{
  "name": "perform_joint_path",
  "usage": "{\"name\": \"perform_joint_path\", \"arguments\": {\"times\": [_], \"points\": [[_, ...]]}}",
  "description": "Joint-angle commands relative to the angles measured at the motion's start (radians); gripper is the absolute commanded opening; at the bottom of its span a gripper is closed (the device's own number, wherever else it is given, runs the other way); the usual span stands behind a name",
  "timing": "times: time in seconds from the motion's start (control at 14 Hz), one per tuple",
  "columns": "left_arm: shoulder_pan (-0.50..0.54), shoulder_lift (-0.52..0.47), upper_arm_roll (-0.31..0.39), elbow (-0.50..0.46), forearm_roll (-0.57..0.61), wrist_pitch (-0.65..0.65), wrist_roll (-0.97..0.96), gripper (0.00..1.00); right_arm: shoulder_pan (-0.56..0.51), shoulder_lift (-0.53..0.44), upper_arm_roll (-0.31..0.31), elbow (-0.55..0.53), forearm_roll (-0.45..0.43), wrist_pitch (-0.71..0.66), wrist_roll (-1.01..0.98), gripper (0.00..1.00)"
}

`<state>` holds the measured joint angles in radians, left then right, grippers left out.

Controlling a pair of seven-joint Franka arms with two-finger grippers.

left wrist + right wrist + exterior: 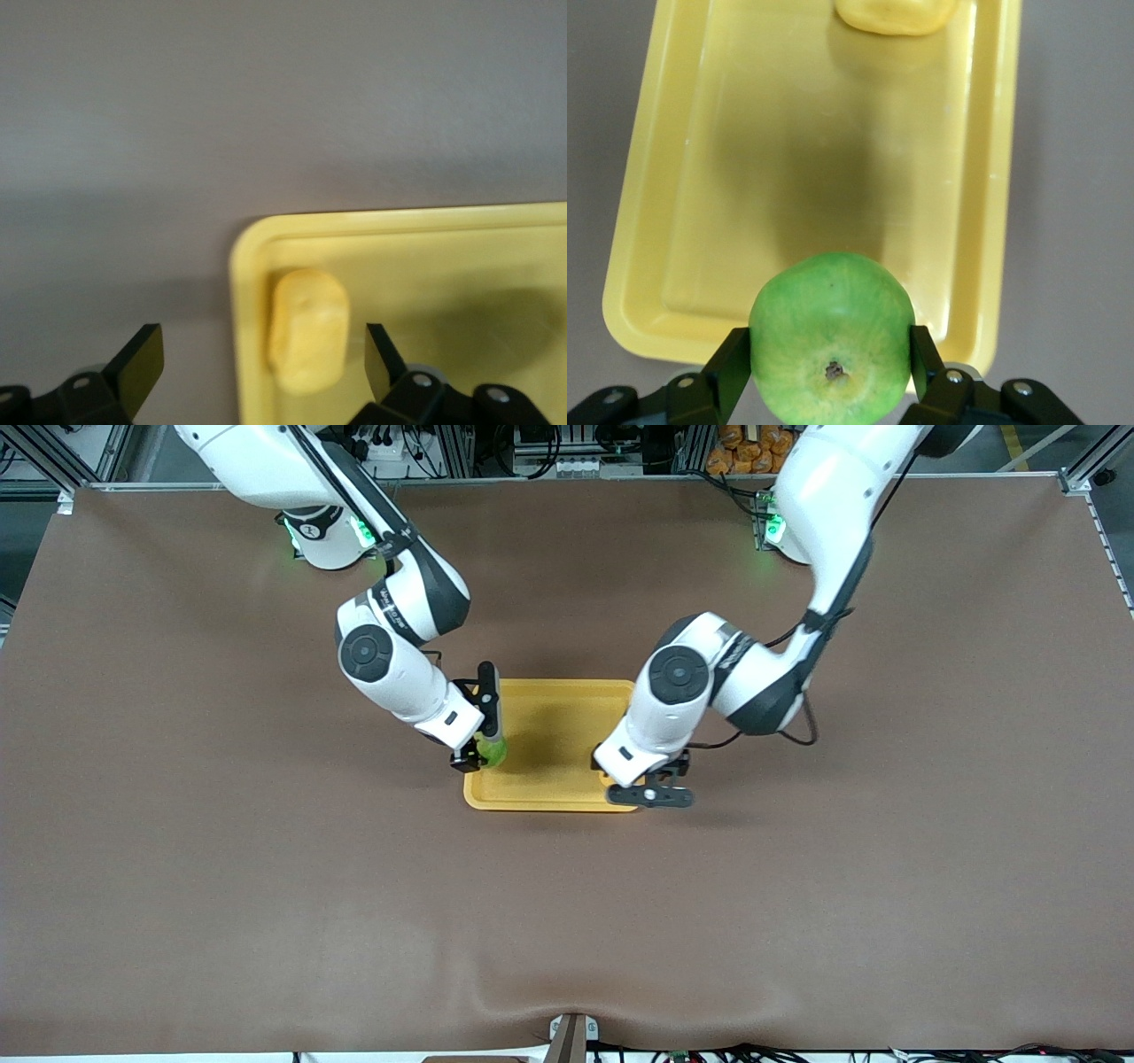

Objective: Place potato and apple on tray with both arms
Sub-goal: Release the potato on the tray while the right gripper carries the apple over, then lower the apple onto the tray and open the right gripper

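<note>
Progress: roughly half done, by the look of it. The potato point(307, 331) already lies inside the tray point(549, 802), in the corner nearest the front camera at the left arm's end, close against the rim. The apple point(832, 335) is not yet set down.

Left gripper point(651, 793): over that same corner of the tray, above the potato. Its two fingers point(142, 359) stand wide apart, one either side of the potato in the left wrist view, touching nothing. It carries no load; the release appears complete.

Right gripper point(485, 737): over the tray's rim at the right arm's end, somewhat farther from the front camera than the left gripper's corner. Its fingers point(733, 361) are pressed against both sides of the apple, stem dimple turned toward the wrist camera. The apple hangs above the tray's edge, with bare tray floor between it and the potato.

Remaining, as judged: carry the apple fully inside the rim, lower it, and let go.
</note>
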<state>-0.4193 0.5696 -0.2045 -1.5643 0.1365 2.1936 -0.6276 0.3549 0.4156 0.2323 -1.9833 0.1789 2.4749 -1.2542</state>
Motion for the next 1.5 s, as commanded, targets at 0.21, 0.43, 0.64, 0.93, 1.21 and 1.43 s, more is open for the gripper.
{"name": "perform_joint_path", "arguments": {"times": [0.21, 0.43, 0.64, 0.93, 1.21, 1.43], "points": [[0.131, -0.212, -0.010, -0.025, 0.009, -0.198, 0.005, 1.00, 0.016, 0.041, -0.004, -0.003, 0.011, -0.005, -0.021, 0.00], [0.210, -0.293, -0.012, -0.025, 0.008, -0.276, 0.100, 1.00, 0.033, 0.055, -0.004, -0.002, 0.011, -0.005, -0.011, 0.00], [0.275, -0.362, -0.012, -0.025, 0.006, -0.351, 0.196, 1.00, 0.045, 0.057, -0.004, -0.003, 0.011, -0.002, -0.008, 0.00], [0.350, -0.438, -0.007, -0.025, -0.041, -0.437, 0.301, 1.00, 0.041, 0.071, -0.005, -0.002, 0.010, -0.005, -0.023, 1.00], [0.461, -0.513, -0.007, -0.028, -0.051, -0.486, 0.518, 1.00, 0.029, 0.065, -0.005, -0.002, 0.010, -0.013, -0.025, 1.00], [0.481, -0.550, -0.004, -0.026, -0.051, -0.549, 0.525, 1.00, -0.008, 0.039, -0.005, 0.020, 0.010, -0.121, -0.025, 1.00]]}}
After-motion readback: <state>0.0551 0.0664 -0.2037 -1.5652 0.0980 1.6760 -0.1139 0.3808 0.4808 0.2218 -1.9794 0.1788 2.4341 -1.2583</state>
